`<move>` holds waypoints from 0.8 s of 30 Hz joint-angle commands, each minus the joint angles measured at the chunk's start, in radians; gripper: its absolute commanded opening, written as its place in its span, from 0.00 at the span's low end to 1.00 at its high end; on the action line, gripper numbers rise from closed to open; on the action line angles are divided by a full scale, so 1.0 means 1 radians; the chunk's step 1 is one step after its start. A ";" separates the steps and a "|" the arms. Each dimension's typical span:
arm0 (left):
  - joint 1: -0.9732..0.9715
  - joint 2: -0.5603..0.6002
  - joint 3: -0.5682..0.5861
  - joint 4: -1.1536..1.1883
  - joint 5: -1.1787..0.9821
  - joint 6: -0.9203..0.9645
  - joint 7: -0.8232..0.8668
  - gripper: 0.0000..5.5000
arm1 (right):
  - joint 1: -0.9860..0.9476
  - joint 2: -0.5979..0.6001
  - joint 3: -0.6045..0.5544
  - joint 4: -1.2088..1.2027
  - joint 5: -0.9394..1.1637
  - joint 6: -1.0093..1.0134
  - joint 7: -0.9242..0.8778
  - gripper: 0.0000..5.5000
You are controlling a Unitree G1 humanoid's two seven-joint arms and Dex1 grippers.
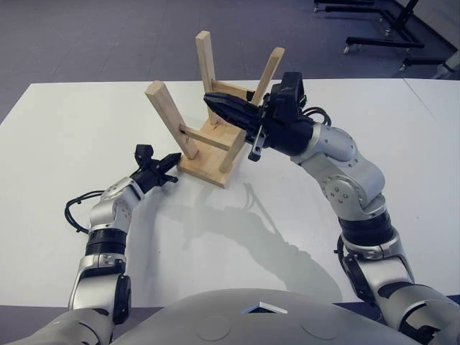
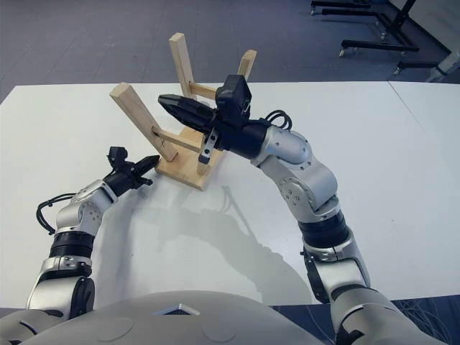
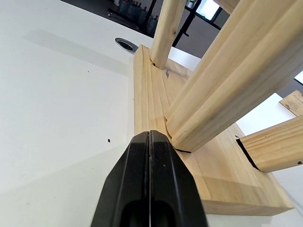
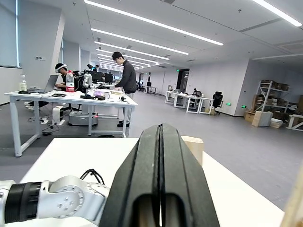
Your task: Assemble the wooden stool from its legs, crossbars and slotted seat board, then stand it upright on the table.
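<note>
The wooden stool (image 1: 208,136) stands upside down on the white table (image 1: 86,122), seat board (image 1: 203,171) down and legs (image 1: 170,117) pointing up, joined by a crossbar (image 1: 206,138). My left gripper (image 1: 173,159) is shut, its tip at the board's near left corner beside a leg (image 3: 227,80); in the left wrist view its fingers (image 3: 142,165) close on nothing. My right gripper (image 1: 210,100) is shut too and hovers among the upturned legs, above the crossbar. One leg's end (image 4: 193,144) shows just past its fingertips (image 4: 151,142).
A black cable (image 1: 72,212) loops on the table by my left forearm. A round hole (image 3: 126,44) sits in the tabletop beyond the board. The table's right part has a seam (image 1: 424,108). Wheeled stand bases (image 1: 381,39) are on the floor behind.
</note>
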 commanded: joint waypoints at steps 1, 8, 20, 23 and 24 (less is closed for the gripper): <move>-0.023 0.008 0.006 0.031 0.012 -0.004 -0.007 0.00 | 0.006 0.019 -0.075 0.023 0.031 0.047 -0.036 0.00; -0.028 0.002 0.011 0.047 0.018 -0.021 -0.007 0.00 | -0.056 0.101 -0.353 -0.001 0.280 -0.003 -0.092 0.00; -0.063 -0.018 -0.035 0.012 0.030 0.002 -0.022 0.00 | 0.221 -0.060 -0.127 0.419 -0.264 -0.133 -0.014 0.00; -0.089 -0.061 -0.109 -0.003 0.048 0.023 -0.050 0.00 | 0.229 -0.041 -0.083 0.433 -0.338 -0.161 -0.011 0.00; -0.100 -0.073 -0.130 0.000 0.056 0.027 -0.058 0.00 | 0.229 -0.034 -0.078 0.432 -0.349 -0.166 -0.009 0.00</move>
